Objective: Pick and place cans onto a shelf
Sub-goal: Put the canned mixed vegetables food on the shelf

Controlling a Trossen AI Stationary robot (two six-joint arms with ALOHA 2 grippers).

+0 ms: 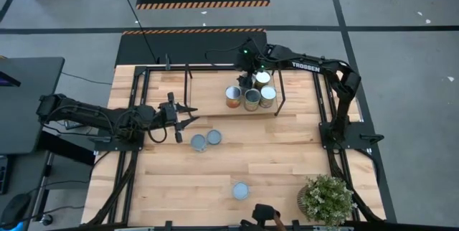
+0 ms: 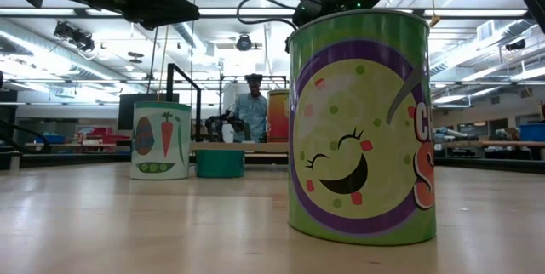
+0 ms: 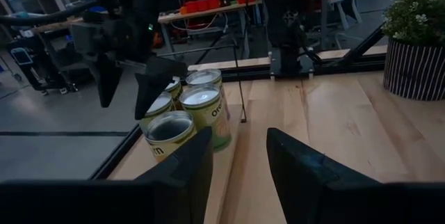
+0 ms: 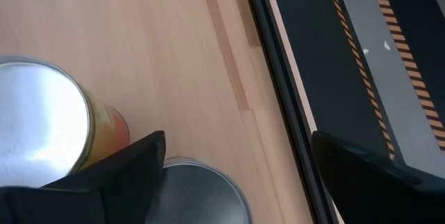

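Observation:
The shelf (image 1: 208, 104) stands at the table's far side, a light board in a black rod frame. Several cans (image 1: 252, 100) stand upright on its right end, also seen in the left wrist view as cans (image 3: 201, 109). My right gripper (image 1: 247, 79) hovers open over the far cans, tilted down; its fingers (image 4: 132, 165) stand apart above a silver can top (image 4: 38, 123) and a grey can top (image 4: 201, 193), touching neither as far as shows. My left gripper (image 1: 193, 115) waits only partly open at mid-left, level, nothing between its fingers (image 3: 188, 168). Two cans (image 1: 206, 140) and a third can (image 1: 241, 190) stand on the tabletop.
A potted plant (image 1: 326, 199) stands at the near right corner. In the low view the green can (image 2: 362, 125) fills the foreground, with a vegetable-label can (image 2: 160, 140) and a short teal can (image 2: 220, 162) behind. A person (image 2: 251, 108) stands beyond the table.

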